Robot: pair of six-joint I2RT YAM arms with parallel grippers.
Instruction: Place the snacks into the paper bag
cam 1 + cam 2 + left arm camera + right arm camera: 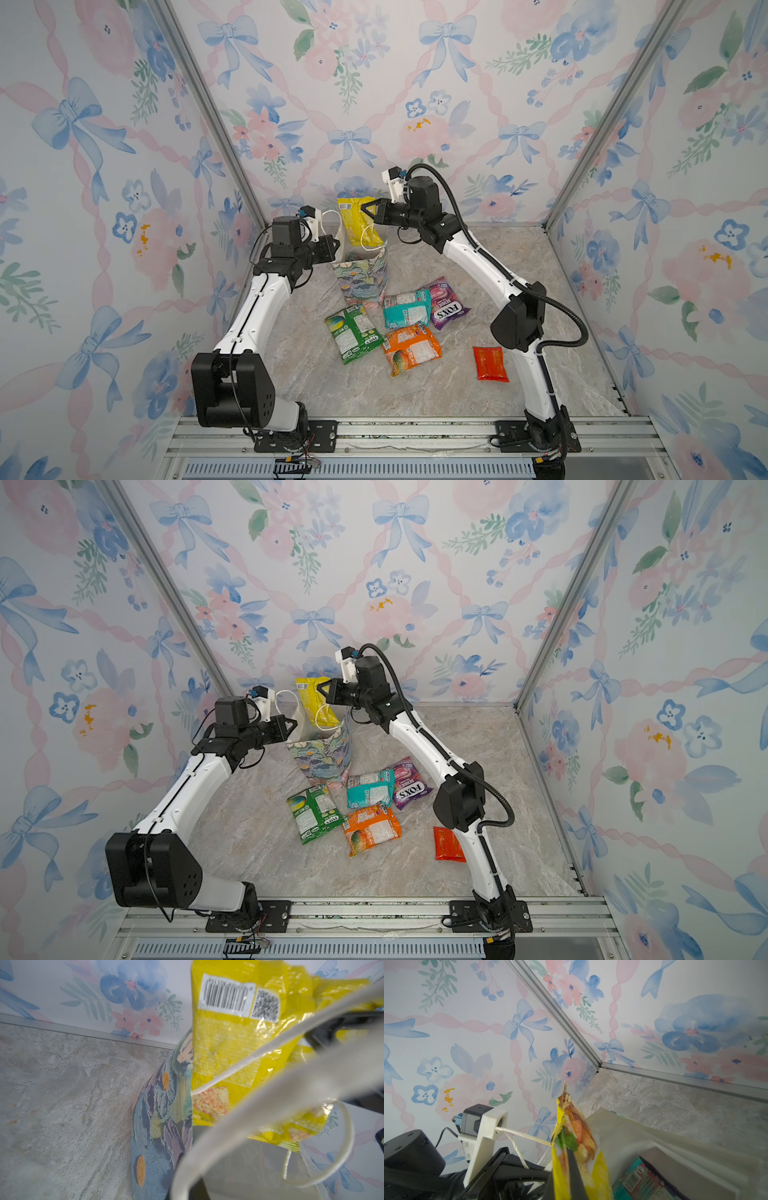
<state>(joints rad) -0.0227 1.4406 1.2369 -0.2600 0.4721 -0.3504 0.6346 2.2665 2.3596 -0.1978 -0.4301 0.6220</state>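
Toward 6 o'clock on the surface (457, 395), five snacks (411, 347) are lying loose. Near 12 o'clock, the left tool (333, 251) is clamping the rim of the paper bag (363, 278), and the right tool (368, 210) is clamping the yellow pouch (353, 226) over its mouth. The cord handle (249, 1059) is crossing the pouch, risking a snag.

The right arm (482, 854) hides part of the red pouch (444, 843); the cord handle (291, 1088) is blurred.

text: FOX'S | on: purple pouch (448, 304) (409, 786) | seen: both top views
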